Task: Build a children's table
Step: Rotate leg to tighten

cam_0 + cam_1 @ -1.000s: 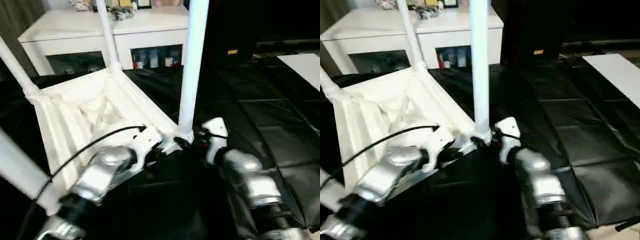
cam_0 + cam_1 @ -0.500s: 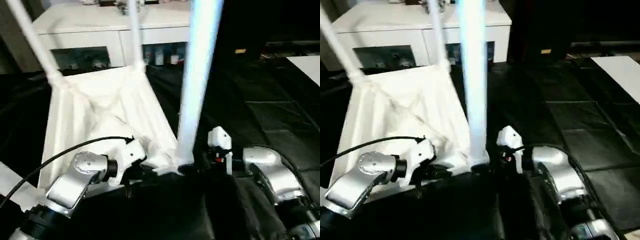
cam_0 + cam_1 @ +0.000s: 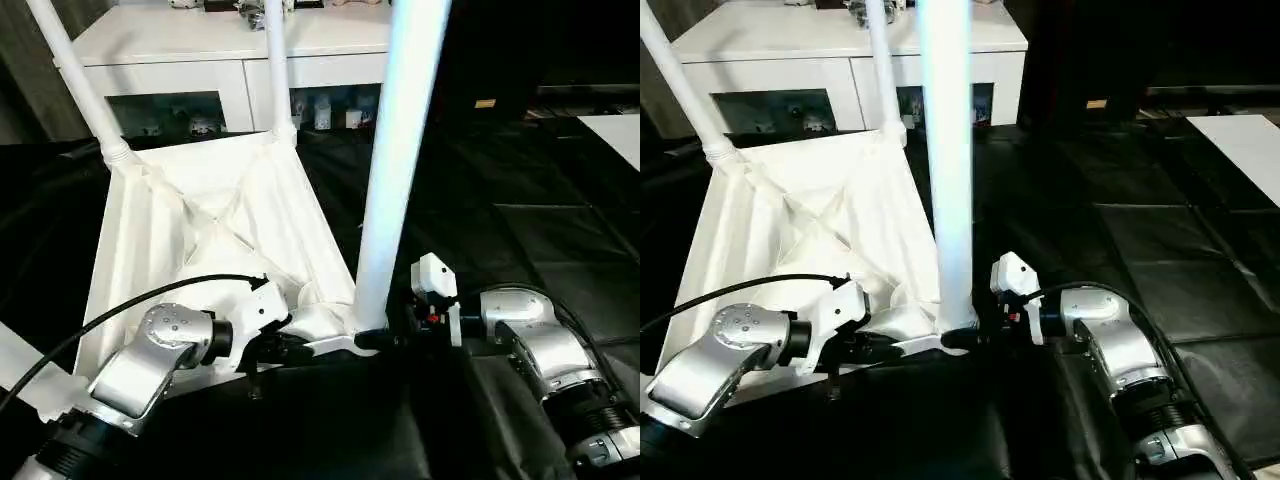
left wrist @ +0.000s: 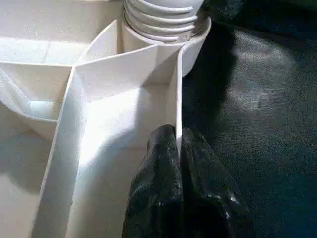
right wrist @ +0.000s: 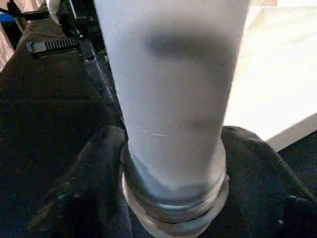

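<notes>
The children's table (image 3: 200, 220) is upside down and tilted, its ribbed white underside facing me and its legs pointing up. My left gripper (image 3: 288, 350) is shut on the thin rim wall of the top at the near corner; its fingers (image 4: 166, 163) pinch that wall just below the leg socket (image 4: 163, 20). The near leg (image 3: 400, 150) rises from this corner. My right gripper (image 3: 385, 338) is shut around the leg's base, a finger (image 5: 94, 173) on each side of the leg (image 5: 173, 89). Two more legs (image 3: 75, 85) (image 3: 277, 65) stand at the far corners.
A white cabinet with glass doors (image 3: 180, 45) stands right behind the table. Black mats (image 3: 520, 220) cover the floor around it. A white panel (image 3: 618, 125) lies at the far right. A fourth leg (image 3: 20, 365) crosses the lower left by my left forearm.
The picture has shifted. The table has turned, its far corners now more square to me. My right forearm has swung out to the right. Both grippers keep their hold at the near corner.
</notes>
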Motion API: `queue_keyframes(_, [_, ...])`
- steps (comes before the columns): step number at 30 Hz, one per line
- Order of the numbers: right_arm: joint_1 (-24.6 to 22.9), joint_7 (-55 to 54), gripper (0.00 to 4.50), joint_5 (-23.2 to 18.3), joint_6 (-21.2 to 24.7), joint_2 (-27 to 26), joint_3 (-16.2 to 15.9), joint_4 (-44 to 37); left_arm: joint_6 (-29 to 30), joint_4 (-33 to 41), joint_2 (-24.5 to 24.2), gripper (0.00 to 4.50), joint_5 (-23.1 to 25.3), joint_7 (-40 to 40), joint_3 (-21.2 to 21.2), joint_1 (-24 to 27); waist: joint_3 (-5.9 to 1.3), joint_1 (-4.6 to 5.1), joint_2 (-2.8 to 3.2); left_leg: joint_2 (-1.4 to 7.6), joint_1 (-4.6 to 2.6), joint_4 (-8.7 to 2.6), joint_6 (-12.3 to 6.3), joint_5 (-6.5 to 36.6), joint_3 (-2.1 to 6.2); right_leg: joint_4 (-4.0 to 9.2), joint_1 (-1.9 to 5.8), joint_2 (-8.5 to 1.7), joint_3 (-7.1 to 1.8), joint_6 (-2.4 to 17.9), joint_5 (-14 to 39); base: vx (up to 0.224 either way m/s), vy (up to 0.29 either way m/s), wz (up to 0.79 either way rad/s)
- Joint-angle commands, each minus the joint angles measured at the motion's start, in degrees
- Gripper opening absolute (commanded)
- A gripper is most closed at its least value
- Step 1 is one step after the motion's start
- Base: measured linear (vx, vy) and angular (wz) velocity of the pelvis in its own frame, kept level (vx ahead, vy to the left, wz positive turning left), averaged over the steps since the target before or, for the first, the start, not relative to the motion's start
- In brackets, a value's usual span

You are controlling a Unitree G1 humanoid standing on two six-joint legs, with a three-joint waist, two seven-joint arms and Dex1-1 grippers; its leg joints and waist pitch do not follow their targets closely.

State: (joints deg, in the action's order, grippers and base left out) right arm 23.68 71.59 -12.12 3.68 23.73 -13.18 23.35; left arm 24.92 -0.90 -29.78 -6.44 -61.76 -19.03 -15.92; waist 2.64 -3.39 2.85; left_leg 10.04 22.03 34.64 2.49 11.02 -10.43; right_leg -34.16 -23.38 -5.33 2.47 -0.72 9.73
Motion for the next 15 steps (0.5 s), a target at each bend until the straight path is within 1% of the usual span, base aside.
queue_keyframes(1, [0.38, -1.12, 2.81, -0.32, -0.38, -0.82, 0.56, 0.73, -0.14, 1.79, 0.46, 0.0, -0.94, -0.57, -0.47, -0.89, -3.79, 0.06, -0.55, 2.69, -1.07, -4.2, -5.08, 9.89, 0.68, 2.84, 2.68, -2.36, -1.58, 16.85, 7.72, 0.0, 0.0, 0.0])
queue_keyframes(2, [0.4, -1.71, 2.81, -0.25, -0.31, -1.03, 0.73, 0.97, -0.1, 1.66, 0.52, 0.0, -0.81, -0.43, -0.5, -0.92, -3.76, 0.09, -0.41, 2.68, -1.1, -4.23, -4.74, 10.35, 0.71, 2.88, 2.66, -2.37, -1.6, 16.76, 8.25, 0.0, 0.0, 0.0])
queue_keyframes(3, [0.32, -6.59, 2.77, 0.85, -0.92, -2.41, 1.81, 2.74, 0.29, -0.16, 2.1, 0.0, 0.85, 2.24, -1.05, -1.76, -3.71, 0.18, -0.04, 2.69, -1.1, -4.31, -4.25, 10.97, 0.73, 2.94, 2.59, -2.38, -1.61, 16.61, 8.76, 0.0, 0.0, 0.0])
queue_keyframes(4, [0.29, -8.42, 2.72, 1.27, -1.17, -2.92, 2.21, 3.4, 0.43, -0.84, 2.7, 0.0, 1.48, 3.25, -1.26, -2.07, -3.58, 0.4, -0.28, 2.62, -1.2, -4.42, -3.38, 12.37, 0.69, 3.33, 2.52, -2.31, -1.62, 16.17, 10.26, 0.0, 0.0, 0.0])
queue_keyframes(5, [-0.3, -12.92, 2.72, 1.8, -0.89, -4.46, 3.31, 4.06, 0.76, -2.95, 4.85, 0.0, 3.01, 6.73, -1.46, -3.03, -3.59, 0.48, 0.03, 2.5, -1.26, -4.53, -2.39, 13.45, 0.79, 3.46, 2.58, -2.35, -1.59, 15.58, 11.89, 0.0, 0.0, 0.0])
queue_keyframes(6, [-0.87, -15.63, 2.72, 2.15, -0.35, -5.48, 3.8, 3.65, 1.48, -3.92, 6.05, 0.0, 3.69, 8.79, -1.4, -3.59, -3.56, 0.53, 0.64, 2.49, -1.3, -4.55, -1.76, 14.02, 0.84, 3.42, 2.52, -2.37, -1.63, 15.31, 12.31, 0.0, 0.0, 0.0])
queue_keyframes(7, [-1.21, -17.25, 2.7, 2.38, -0.02, -6.08, 4.06, 3.35, 1.95, -4.43, 6.71, 0.0, 4.08, 9.95, -1.36, -3.91, -3.52, 0.68, 0.18, 2.47, -1.33, -4.66, -1.05, 15.4, 0.89, 3.68, 2.51, -2.31, -1.59, 14.66, 13.59, 0.0, 0.0, 0.0])
queue_keyframes(8, [-1.97, -21.04, 2.69, 3.02, 1.27, -7.47, 4.51, 2.53, 2.87, -5.56, 8.28, 0.0, 4.83, 12.47, -1.21, -4.7, -3.49, 0.76, -0.01, 2.48, -1.29, -4.79, -0.88, 15.87, 0.95, 3.82, 2.64, -2.35, -1.6, 14.22, 14.34, 0.0, 0.0, 0.0])
queue_keyframes(9, [-1.99, -21.16, 2.69, 3.04, 1.31, -7.52, 4.52, 2.5, 2.9, -5.6, 8.33, 0.0, 4.85, 12.55, -1.21, -4.72, -3.43, 0.85, 0.15, 2.39, -1.28, -4.86, -0.52, 16.6, 0.98, 3.95, 2.54, -2.32, -1.6, 13.64, 15.5, 0.0, 0.0, 0.0])
queue_keyframes(10, [-4.26, -31.63, 2.69, 5.5, 4.73, -11.7, 5.37, -0.09, 6.26, -8.45, 12.4, 0.0, 6.65, 18.92, -0.84, -6.92, -3.2, 1.12, 0.77, 2.34, -1.33, -5.01, 0.18, 17.66, 1.02, 4.09, 2.34, -2.19, -1.67, 12.98, 16.82, 0.0, 0.0, 0.0])
queue_keyframes(11, [-4.72, -34.3, 2.69, 6.3, 5.43, -12.67, 5.55, -0.59, 7.0, -9.11, 13.24, 0.0, 7.04, 20.24, -0.77, -7.41, -3.13, 1.33, 0.54, 2.33, -1.41, -5.06, 0.59, 17.98, 0.92, 4.37, 2.18, -2.08, -1.72, 12.49, 17.5, 0.0, 0.0, 0.0])
queue_keyframes(12, [-5.7, -42.64, 2.69, 9.38, 6.73, -15.35, 6.1, -1.38, 8.43, -11.05, 15.42, 0.0, 8.13, 24.07, -0.3, -8.77, -3.07, 1.47, 0.35, 2.15, -1.61, -5.17, 1.38, 19.86, 1.15, 4.62, 2.14, -2.14, -1.57, 11.37, 20.83, 0.0, 0.0, 0.0])
queue_keyframes(13, [-5.79, -43.58, 2.69, 9.76, 6.86, -15.64, 6.15, -1.44, 8.5, -11.27, 15.66, 0.0, 8.22, 24.51, -0.2, -8.91, -3.13, 1.6, 0.38, 2.02, -1.48, -5.2, 1.67, 20.06, 1.25, 4.64, 2.29, -2.27, -1.53, 10.8, 22.08, 0.0, 0.0, 0.0])
queue_keyframes(14, [-6.1, -47.11, 2.69, 11.29, 7.09, -16.86, 6.19, -1.6, 8.59, -12.14, 16.62, 0.0, 8.75, 25.99, 0.11, -9.48, -3.05, 1.66, 0.39, 1.93, -1.54, -5.28, 1.85, 21.16, 1.38, 5.03, 2.15, -2.32, -1.52, 9.47, 24.78, 0.0, 0.0, 0.0])
queue_keyframes(15, [-6.1, -47.11, 2.69, 11.29, 7.09, -16.86, 6.19, -1.6, 8.59, -12.14, 16.62, 0.0, 8.75, 25.99, 0.11, -9.48, -3.12, 1.72, 0.4, 1.83, -1.88, -5.2, 1.78, 22.59, 1.38, 5.49, 1.79, -2.3, -1.48, 8.51, 27.09, 0.0, 0.0, 0.0])
